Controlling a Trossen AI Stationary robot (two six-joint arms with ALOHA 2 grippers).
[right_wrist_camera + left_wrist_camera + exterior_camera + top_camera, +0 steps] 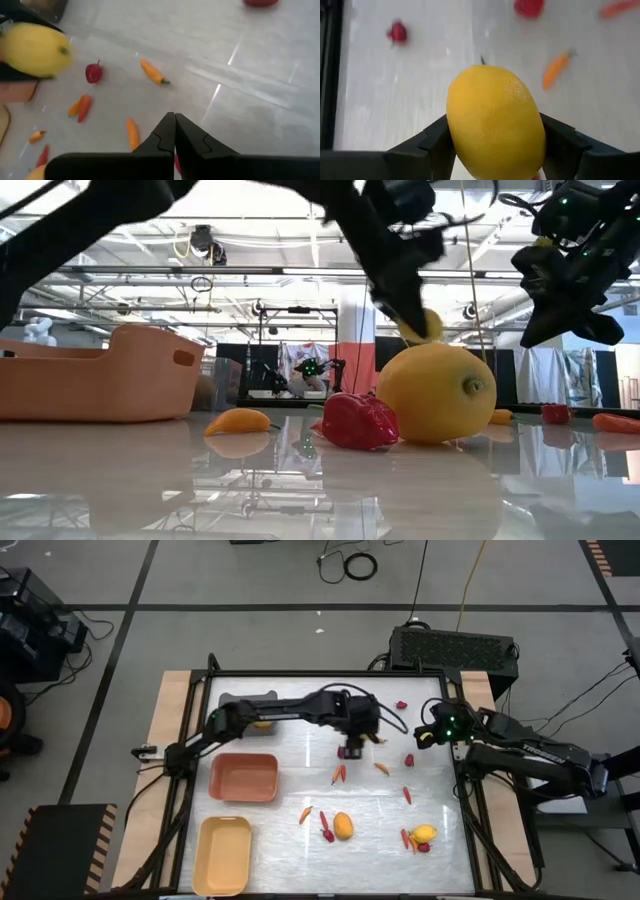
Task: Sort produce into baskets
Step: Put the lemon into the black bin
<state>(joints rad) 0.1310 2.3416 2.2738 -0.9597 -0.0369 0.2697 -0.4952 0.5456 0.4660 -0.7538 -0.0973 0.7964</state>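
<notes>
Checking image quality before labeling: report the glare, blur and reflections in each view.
High view: window glare streaks the white table. Low view: glossy tabletop mirrors the produce; the near lemon is sharp. Left wrist view: held lemon sharp, background pieces blurred. Right wrist view: the other arm's lemon motion-smeared.

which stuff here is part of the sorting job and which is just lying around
Part of the job:
- lemon held in the left claw
- lemons on the table
- carrots
- red pieces
- orange basket
- pale yellow basket

Just lying about:
- black box behind the table
- cables on the floor
- right claw, shut, idle
</notes>
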